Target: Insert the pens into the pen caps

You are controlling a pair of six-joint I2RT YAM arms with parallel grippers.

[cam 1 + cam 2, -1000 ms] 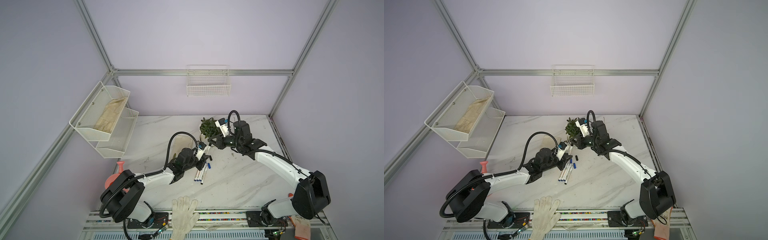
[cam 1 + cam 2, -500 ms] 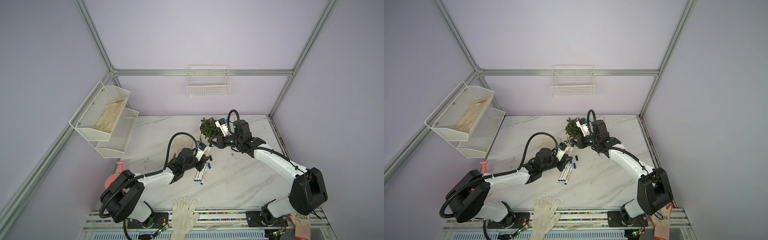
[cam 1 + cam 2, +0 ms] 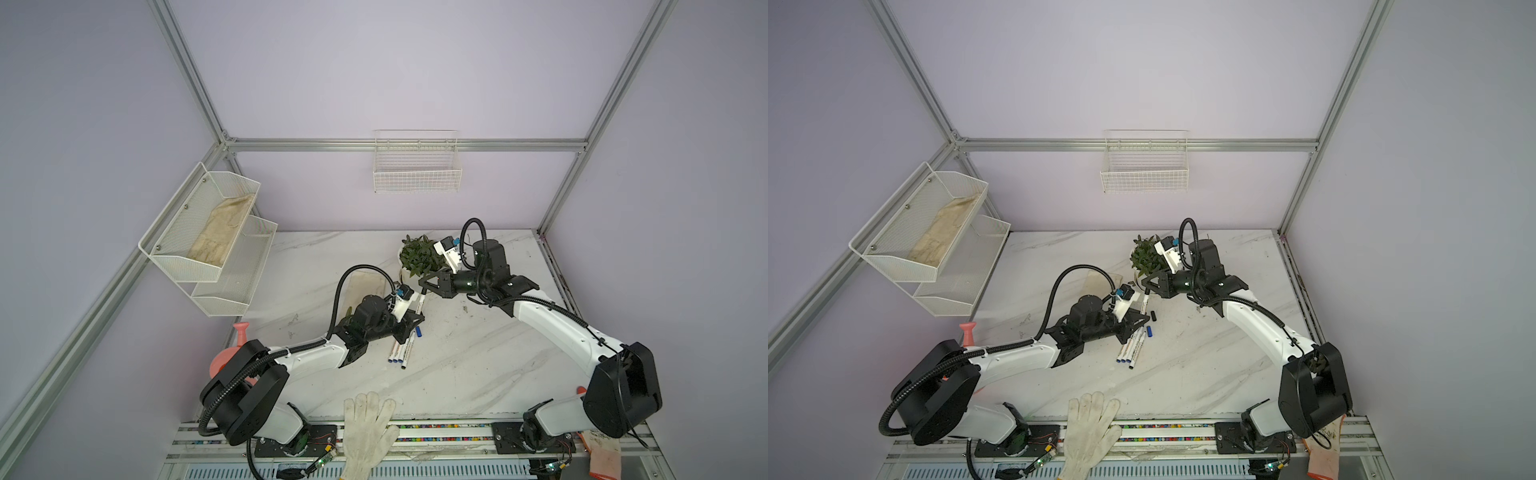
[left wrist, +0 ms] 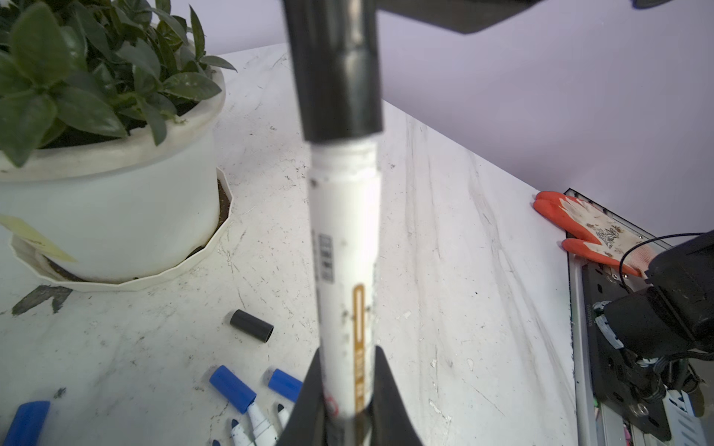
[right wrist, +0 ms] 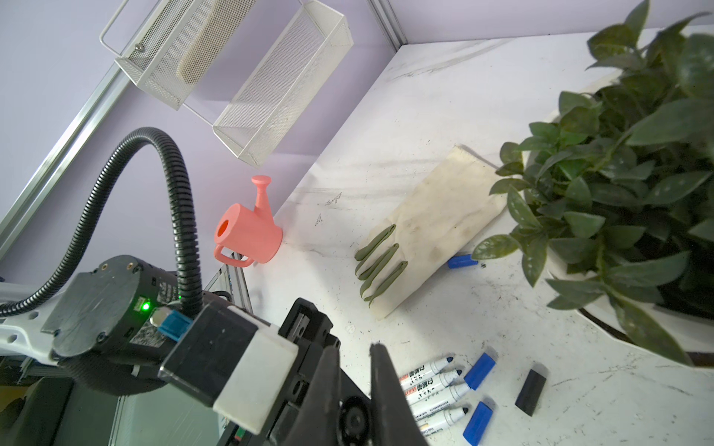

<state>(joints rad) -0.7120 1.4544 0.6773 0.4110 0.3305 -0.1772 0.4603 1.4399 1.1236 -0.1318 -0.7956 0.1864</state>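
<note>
On the counter (image 3: 478,357), four uncapped pens (image 5: 432,390) are lying side by side, barrels partly hidden. The left end effector (image 4: 346,370) is clamping a fifth pen (image 4: 345,239) clear of the counter. The right end effector (image 5: 354,347) is pinching the black cap (image 4: 336,69) on its tip, the cap's top running off-frame.

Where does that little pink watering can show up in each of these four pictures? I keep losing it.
In a top view: watering can at the table's left edge, body half behind the left arm.
In a top view: watering can, same spot, mostly spout showing.
Left wrist: not in it.
Right wrist: whole, beside the wall.
Shared landmark: potted plant.
</note>
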